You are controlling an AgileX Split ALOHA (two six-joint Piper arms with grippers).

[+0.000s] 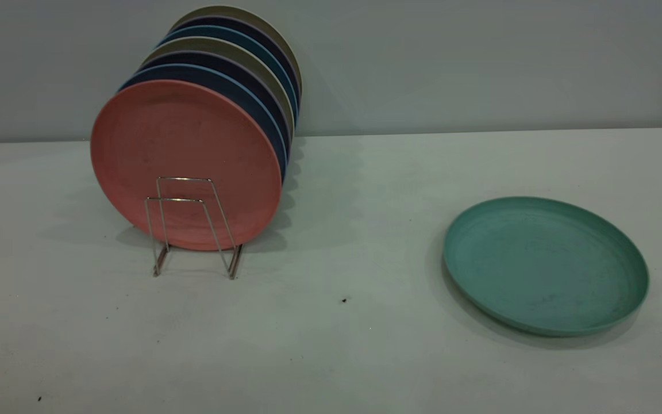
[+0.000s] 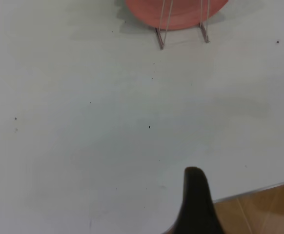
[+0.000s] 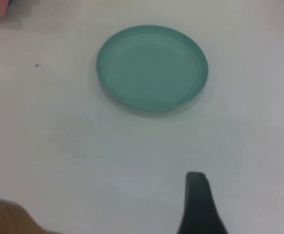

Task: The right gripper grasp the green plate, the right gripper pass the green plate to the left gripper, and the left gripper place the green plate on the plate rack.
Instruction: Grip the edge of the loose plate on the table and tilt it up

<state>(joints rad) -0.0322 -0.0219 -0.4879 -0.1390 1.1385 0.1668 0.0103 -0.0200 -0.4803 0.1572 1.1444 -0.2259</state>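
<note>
One green plate (image 1: 545, 264); seven racked plates (image 1: 204, 132)

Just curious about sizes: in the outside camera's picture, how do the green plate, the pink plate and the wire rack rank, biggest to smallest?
1. Green plate and pink plate: look alike; angle and nearness differ, so no ranking.
2. Wire rack: clearly smallest.

1. a pale grey-white table (image 1: 331, 345) fills most of the exterior view, its top dotted with small dark specks.
2. behind it stands a plain, flat grey wall (image 1: 480, 63).
3. light is soft and even, leaving faint shadows on the tabletop.
4. past the table edge, brown wood-toned floor (image 2: 264, 209) shows in the wrist views.
</note>
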